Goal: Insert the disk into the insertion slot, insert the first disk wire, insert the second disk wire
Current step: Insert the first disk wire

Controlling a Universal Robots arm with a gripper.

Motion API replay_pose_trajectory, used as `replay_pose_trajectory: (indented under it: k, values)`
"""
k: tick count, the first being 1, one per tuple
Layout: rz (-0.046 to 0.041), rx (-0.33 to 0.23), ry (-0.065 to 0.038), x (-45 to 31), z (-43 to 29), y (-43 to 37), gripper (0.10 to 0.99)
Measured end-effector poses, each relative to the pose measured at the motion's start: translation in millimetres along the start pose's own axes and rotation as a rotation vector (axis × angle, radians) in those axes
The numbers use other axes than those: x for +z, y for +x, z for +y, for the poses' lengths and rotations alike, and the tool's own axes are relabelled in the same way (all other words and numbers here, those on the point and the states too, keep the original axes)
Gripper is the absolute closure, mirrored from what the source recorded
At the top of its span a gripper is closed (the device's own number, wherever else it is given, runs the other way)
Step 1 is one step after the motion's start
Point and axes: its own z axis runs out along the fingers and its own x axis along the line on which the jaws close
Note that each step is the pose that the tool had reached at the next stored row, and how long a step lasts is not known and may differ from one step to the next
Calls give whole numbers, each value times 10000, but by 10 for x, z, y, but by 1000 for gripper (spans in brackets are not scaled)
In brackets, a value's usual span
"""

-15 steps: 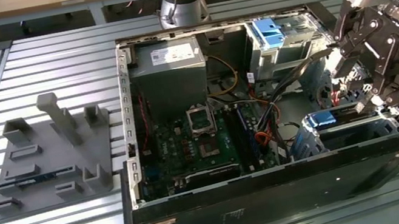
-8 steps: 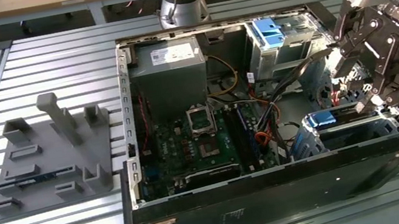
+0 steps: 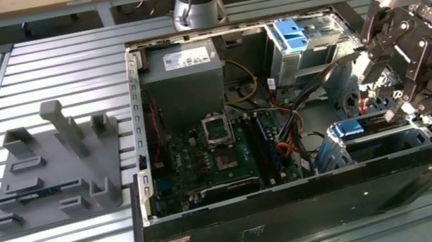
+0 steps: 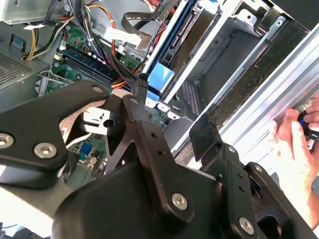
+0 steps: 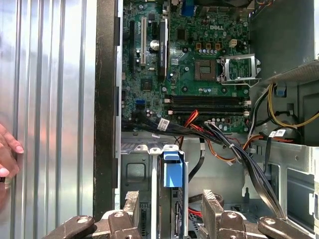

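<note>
The black fingers (image 5: 133, 205) are open, one each side of the disk (image 5: 172, 169), holding nothing. The disk stands in the insertion slot (image 5: 128, 172). This disk step likely needs a straight, gentle push.

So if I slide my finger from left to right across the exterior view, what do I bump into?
Grey rack with posts → power supply → cage with blue-fronted drives → pincer. The disk overlaps the cage and the pincer sideways, so it is left out.
</note>
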Motion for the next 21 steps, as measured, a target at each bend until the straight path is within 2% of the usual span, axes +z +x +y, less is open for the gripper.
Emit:
replay_pose_trajectory:
  k: [2, 5, 6, 10, 13, 19, 21]
  values:
    - [60, 2, 0, 4, -17, -22, 471]
    - [290, 12, 2, 15, -60, -71, 471]
    - [335, 13, 3, 17, -76, -95, 471]
    - [384, 15, 3, 30, -148, -213, 471]
    - [399, 17, 3, 36, -239, -262, 471]
    - [403, 19, -65, 55, -501, -276, 471]
    - [476, 111, -82, 59, -517, -277, 471]
